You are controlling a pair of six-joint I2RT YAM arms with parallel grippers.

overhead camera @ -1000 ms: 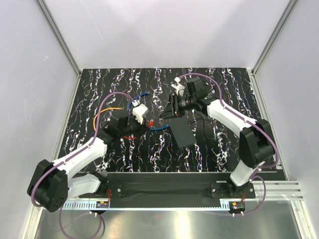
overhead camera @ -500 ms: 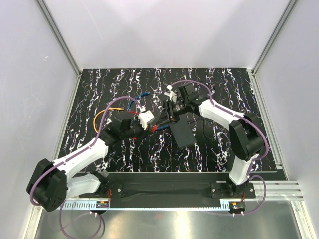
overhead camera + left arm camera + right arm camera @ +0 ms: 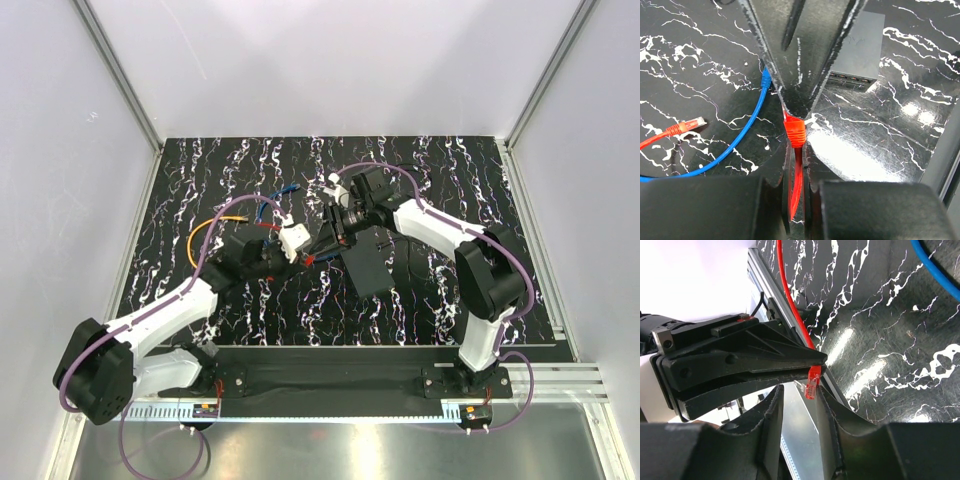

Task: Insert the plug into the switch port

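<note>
The left hand (image 3: 815,361) pinches the back end of the plug (image 3: 796,132), its fingers pressed together on it. The plug has a bright red rubber sleeve and a clear tip, and its thin red cord (image 3: 796,195) runs back between the fingers. The right hand (image 3: 799,392) points at it from the far side. Its black, scuffed fingers sit on each side of the clear tip with a thin gap, and I cannot tell if they squeeze it.

A little farther sits the flat, dull black box (image 3: 862,42). The switch port (image 3: 850,78) is in the edge that faces the plug, with shiny bare tabletop (image 3: 875,125) between them. To the left lie a blue cord (image 3: 742,135) and a second red plug (image 3: 690,123). The tabletop is black with white veins, like marble. White walls (image 3: 330,70) stand round it.
</note>
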